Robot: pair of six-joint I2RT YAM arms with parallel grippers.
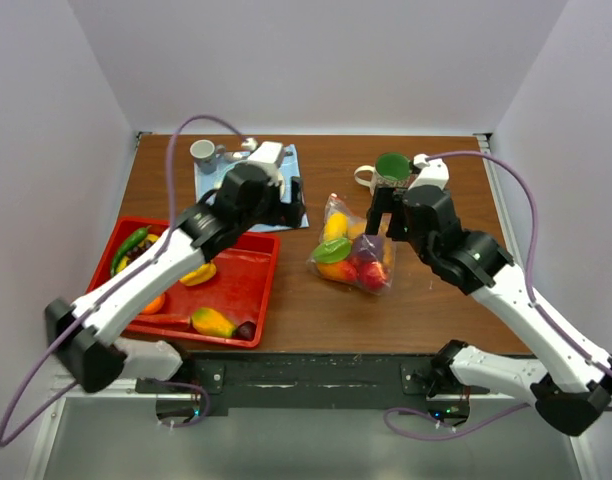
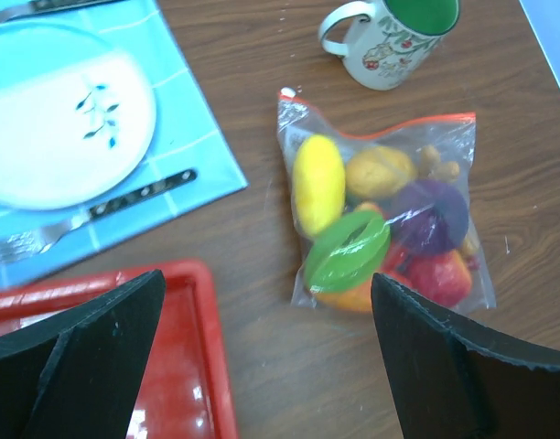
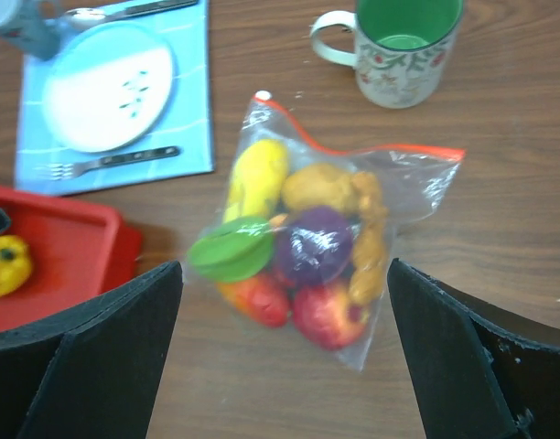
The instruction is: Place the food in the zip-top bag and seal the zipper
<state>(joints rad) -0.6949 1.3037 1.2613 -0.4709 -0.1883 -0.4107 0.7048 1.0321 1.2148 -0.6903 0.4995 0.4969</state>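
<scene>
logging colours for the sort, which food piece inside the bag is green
The flat lime-green piece, lying in the zip-top bag against the long yellow piece and the round purple one. The others are yellow, tan, purple, red or orange.

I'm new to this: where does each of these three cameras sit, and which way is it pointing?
Top external: above and behind, looking down on the table; left arm and right arm show, bases nearest.
Left wrist: on the left arm, looking down past the open left tool at the zip-top bag and red tray.
Right wrist: on the right arm, looking down past the open right tool at the same bag.
Shared: both wrist views show the bag, mug and plate.
</scene>
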